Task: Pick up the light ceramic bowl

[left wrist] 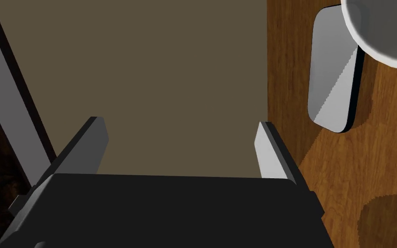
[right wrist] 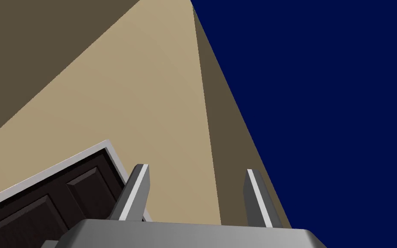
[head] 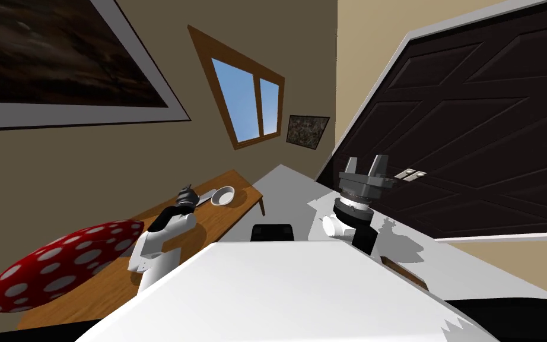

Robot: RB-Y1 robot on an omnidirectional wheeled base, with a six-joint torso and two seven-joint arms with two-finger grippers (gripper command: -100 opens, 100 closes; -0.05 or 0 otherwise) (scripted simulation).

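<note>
Wooden table (head: pixel 231 212), one white bowl (head: pixel 223 195), one slab (left wrist: pixel 332 73)

Wooden table (head: pixel 237 206) along brown wall | red white-spotted cushion (head: pixel 59 264) at near end | flat grey slab (left wrist: pixel 331 82) at far end | window (head: pixel 248 107) above | dark panelled door (head: pixel 480 148) opposite

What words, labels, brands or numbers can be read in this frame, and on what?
None can be read. The white bowl, the flat grey slab beside it, the wooden table, the red white-spotted cushion and the dark door bear no lettering. The large framed picture and the small framed picture on the wall show dark blotches, no text.
</note>
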